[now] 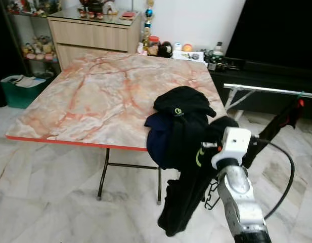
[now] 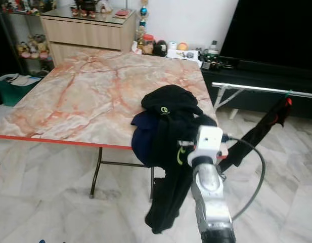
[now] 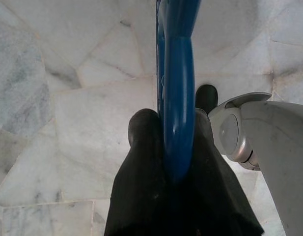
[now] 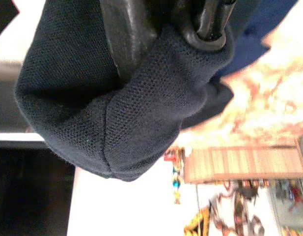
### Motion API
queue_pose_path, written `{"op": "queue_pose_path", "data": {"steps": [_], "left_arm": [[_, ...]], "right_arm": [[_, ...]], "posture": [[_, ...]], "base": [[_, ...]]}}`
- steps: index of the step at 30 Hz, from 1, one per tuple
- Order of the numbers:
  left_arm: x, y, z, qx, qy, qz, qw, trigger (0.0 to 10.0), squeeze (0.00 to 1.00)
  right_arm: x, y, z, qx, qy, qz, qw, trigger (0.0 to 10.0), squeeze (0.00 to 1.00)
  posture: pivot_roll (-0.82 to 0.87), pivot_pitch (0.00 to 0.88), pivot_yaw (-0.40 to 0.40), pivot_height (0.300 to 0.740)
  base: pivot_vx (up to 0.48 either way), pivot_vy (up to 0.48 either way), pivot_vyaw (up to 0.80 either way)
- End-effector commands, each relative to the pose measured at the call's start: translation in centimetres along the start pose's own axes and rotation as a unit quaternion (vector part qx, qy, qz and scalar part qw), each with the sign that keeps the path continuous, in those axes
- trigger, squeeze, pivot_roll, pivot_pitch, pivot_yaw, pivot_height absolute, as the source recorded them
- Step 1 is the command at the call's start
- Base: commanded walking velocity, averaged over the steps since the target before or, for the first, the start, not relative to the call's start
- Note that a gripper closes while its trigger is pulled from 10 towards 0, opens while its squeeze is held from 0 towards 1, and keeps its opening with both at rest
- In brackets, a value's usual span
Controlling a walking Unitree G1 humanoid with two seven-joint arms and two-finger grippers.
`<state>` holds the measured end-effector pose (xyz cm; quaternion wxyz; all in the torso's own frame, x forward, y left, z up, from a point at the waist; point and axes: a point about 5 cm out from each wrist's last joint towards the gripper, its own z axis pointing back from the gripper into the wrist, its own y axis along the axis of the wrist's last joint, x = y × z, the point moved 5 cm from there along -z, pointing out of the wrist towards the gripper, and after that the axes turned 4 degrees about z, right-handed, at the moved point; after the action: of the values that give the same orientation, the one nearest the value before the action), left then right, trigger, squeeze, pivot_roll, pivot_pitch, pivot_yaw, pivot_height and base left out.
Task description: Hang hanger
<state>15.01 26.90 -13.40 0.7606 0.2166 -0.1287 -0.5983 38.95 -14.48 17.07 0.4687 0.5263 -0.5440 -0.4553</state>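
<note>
A blue hanger (image 3: 178, 73) is held over the marble floor, with my left gripper (image 3: 176, 118) shut on its bar, a black finger on each side. A black garment (image 1: 183, 126) lies heaped with a navy one (image 1: 157, 142) on the marble-patterned table's (image 1: 95, 96) near right corner. Part of the black garment hangs off the edge toward the floor. My right gripper (image 1: 209, 147) reaches into this hanging cloth. In the right wrist view its fingers (image 4: 126, 29) are shut on a fold of the black garment (image 4: 117, 113).
A metal drying rack (image 1: 267, 90) stands to the right with a black cloth (image 1: 284, 119) hanging from its rail. Behind the table are a wooden cabinet (image 1: 95, 33), a low dark TV stand (image 1: 257, 81) with clutter, and a green bin (image 1: 19, 90) at left.
</note>
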Motion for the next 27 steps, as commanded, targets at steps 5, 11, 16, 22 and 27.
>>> {"op": "queue_pose_path", "data": {"steps": [5, 11, 16, 22, 27], "left_arm": [[0.2, -0.4, 0.0, -0.004, -0.003, 0.004, 1.000, 10.0, 0.00], [0.4, -0.3, 0.0, -0.004, -0.005, 0.004, 1.000, 10.0, 0.00], [0.6, -0.1, -0.1, -0.001, -0.012, 0.006, 1.000, 10.0, 0.00], [0.5, 0.1, -0.1, 0.000, -0.011, 0.006, 1.000, 10.0, 0.00], [0.4, 0.2, -0.1, 0.001, -0.013, 0.005, 1.000, 10.0, 0.00]], "right_arm": [[0.3, 3.4, -1.1, 0.057, 0.000, 0.008, 0.998, 10.0, 0.00], [-0.5, 4.7, -1.9, 0.074, 0.019, 0.030, 0.997, 10.0, 0.00], [-1.4, 6.2, -2.9, 0.099, 0.029, 0.047, 0.993, 10.0, 0.00], [-2.5, 8.8, -4.2, 0.130, 0.046, 0.045, 0.989, 10.0, 0.00], [-3.6, 12.8, -6.1, 0.169, 0.063, 0.051, 0.982, 10.0, 0.00]], "posture": [[0.09, 0.000, -0.073, 0.740], [0.09, 0.000, -0.068, 0.740], [0.09, 0.000, -0.068, 0.740], [0.09, 0.000, -0.064, 0.740], [0.09, 0.000, -0.064, 0.740]], "base": [[0.191, 0.000, 0.00], [0.379, 0.000, 0.00], [0.408, 0.000, 0.00], [0.443, 0.000, 0.00], [0.423, 0.000, 0.00]]}}
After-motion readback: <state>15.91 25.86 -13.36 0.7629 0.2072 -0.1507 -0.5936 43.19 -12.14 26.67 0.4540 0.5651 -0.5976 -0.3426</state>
